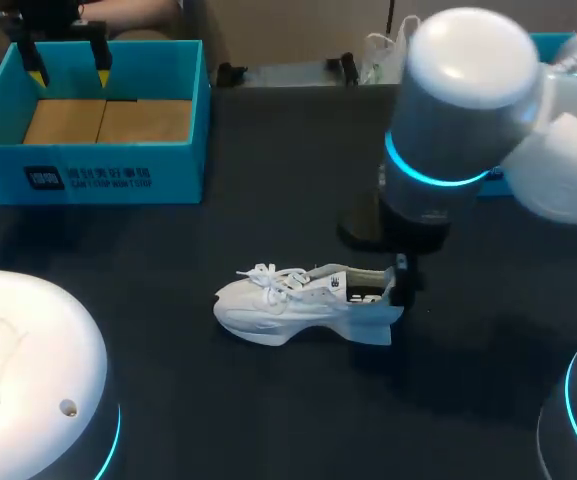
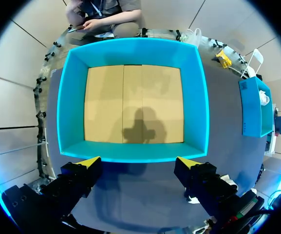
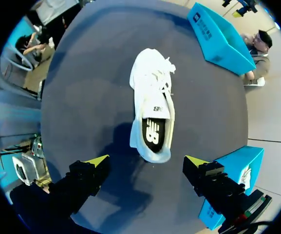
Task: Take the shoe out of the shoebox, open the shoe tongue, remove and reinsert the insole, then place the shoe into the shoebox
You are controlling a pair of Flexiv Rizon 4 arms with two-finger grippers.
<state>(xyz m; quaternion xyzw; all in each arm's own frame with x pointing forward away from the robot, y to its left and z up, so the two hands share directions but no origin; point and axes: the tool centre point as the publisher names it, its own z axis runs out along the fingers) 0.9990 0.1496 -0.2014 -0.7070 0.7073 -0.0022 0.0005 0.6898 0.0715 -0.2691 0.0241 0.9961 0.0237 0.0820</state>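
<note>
A white shoe (image 1: 298,300) lies on its sole on the dark table, toe toward my left arm, laces loose. Its black insole (image 3: 152,134) shows inside the opening. My right gripper (image 3: 147,163) hangs open above the heel, one yellow tip on each side, touching nothing. In the head view that gripper shows below the right arm. The blue shoebox (image 1: 88,170) stands at the far left with only a bare cardboard floor inside (image 2: 130,102). My left gripper (image 2: 139,163) hovers open over the box's near wall (image 2: 130,152), and shows over the box (image 1: 68,65) in the head view.
A second blue box (image 1: 548,45), like a lid, sits at the far right behind my right arm, close beside the right gripper (image 3: 233,170). Dark tabletop (image 1: 268,200) lies open between the shoe and the shoebox.
</note>
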